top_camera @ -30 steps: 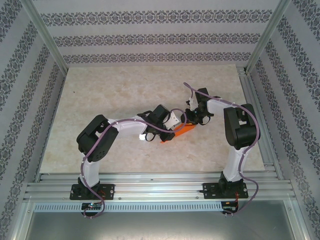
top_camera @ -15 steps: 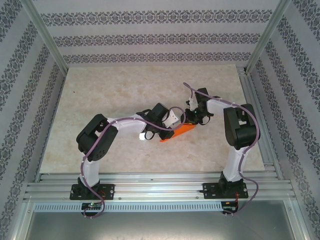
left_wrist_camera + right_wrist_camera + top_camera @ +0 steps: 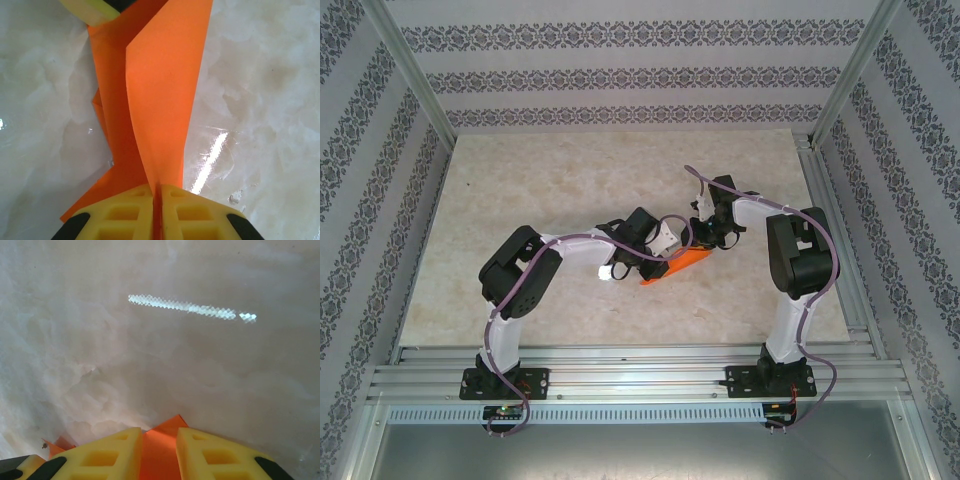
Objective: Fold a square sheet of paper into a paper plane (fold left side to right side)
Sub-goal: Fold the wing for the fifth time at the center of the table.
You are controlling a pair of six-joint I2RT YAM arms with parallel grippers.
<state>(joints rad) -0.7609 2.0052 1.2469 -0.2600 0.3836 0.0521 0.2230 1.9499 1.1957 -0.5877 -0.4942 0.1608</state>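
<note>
— Grip on the left gripper [image 3: 157, 197]?
— Pressed together, pinching the near-left end of the orange paper [image 3: 162, 95]. One flap standing up from the pinch and curving away toward the far end.
— And the right gripper [image 3: 159, 452]?
— Parted a little, set over the paper's far-right tip, with orange showing in the gap and poking out just beyond. Pressing down or only poised over it: cannot tell. Too wide a gap for a pinch on something this thin, by the look of it.
— Where on the table [image 3: 520, 200]?
— About the middle, slightly right of centre, slanting between the two grippers. Lower layers flat on the pale glossy top, one flap lifted.
— Handling?
— Very light, thin and floppy, judging by the curve in that flap. Probably takes a crease once pressed, and tears or crumples if tugged hard. Likely to skate on the shiny top unless pinned.
— Best hold?
— Right at an edge or corner, as now, with a small bite and the other end pinned flat. Best carried low and slowly, so the flap lands edge on edge before any pressing.
</note>
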